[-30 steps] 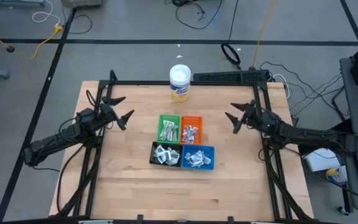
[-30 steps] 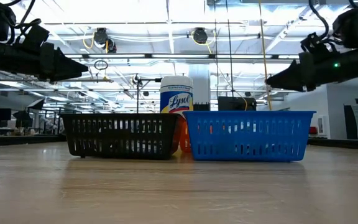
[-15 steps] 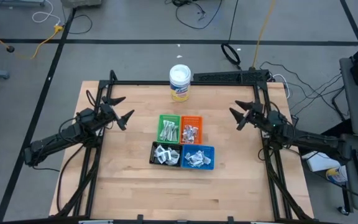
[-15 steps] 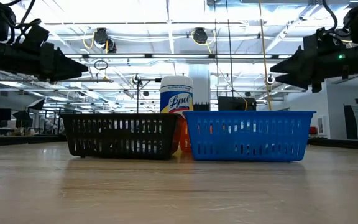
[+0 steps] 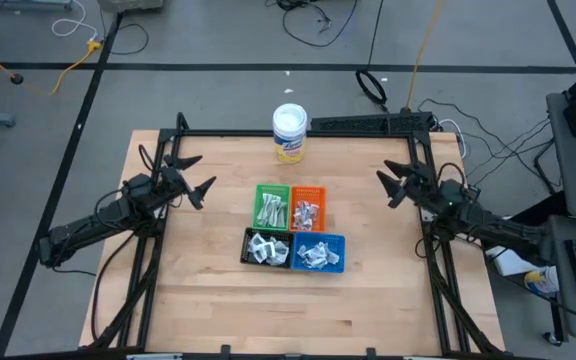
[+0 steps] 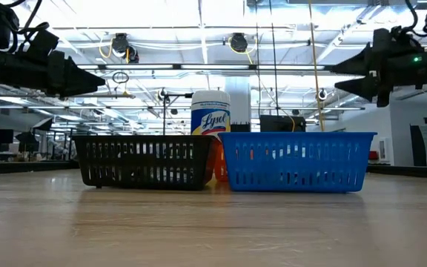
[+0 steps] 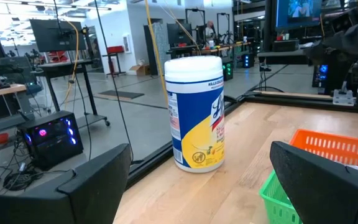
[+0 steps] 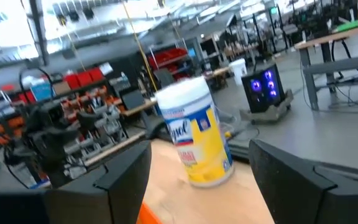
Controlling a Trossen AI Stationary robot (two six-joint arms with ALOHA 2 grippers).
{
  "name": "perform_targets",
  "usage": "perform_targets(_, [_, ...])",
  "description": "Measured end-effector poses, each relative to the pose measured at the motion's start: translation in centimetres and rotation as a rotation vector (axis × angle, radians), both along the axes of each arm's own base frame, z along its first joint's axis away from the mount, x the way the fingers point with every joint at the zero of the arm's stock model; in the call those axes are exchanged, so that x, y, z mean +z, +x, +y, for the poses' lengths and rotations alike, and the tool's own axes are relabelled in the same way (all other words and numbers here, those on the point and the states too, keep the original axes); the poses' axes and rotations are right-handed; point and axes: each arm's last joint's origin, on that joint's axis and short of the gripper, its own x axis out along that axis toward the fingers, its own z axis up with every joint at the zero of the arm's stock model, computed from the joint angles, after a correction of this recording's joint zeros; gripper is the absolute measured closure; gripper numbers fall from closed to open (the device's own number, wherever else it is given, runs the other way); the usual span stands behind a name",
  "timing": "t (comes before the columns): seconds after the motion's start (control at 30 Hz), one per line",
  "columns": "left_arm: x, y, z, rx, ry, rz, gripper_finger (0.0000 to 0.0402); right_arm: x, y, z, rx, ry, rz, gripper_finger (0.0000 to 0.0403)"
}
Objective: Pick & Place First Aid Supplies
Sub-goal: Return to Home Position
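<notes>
A robotics lab: floor cables [image 5: 371, 86], glowing computer tower [image 7: 47, 138], monitors [image 7: 53, 34], workbenches [image 8: 340, 46].

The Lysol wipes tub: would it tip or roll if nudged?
Probably tips under a high push: the tub stands upright, taller than wide. Toppled, its round body would likely roll across the table. Its smooth label may be slippery. Left gripper and right gripper hang open, clear of it.

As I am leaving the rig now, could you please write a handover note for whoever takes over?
Left pincer: open, empty, hovering over the left of the table.
Right pincer: open, empty, hovering over the right side.
First aid packets lie in the green tray, orange tray, black tray and blue tray mid-table.
Done: none shows loose on the table.
Left: probably only parking both pincers.
</notes>
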Motion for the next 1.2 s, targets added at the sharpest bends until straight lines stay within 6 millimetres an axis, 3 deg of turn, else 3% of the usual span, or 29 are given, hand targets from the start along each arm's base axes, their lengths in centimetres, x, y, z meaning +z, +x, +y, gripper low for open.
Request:
perform_targets(0.27, [0.0,0.0,0.0,0.0,0.0,0.0,0.0009,0.76,-0.43,0.16,-0.001,-0.032,-0.086,0.0137])
perform_targets(1.2, [0.0,0.0,0.0,0.0,0.0,0.0,0.0009,0.65,-0.41,0.15,-0.001,-0.028,-0.075,0.014])
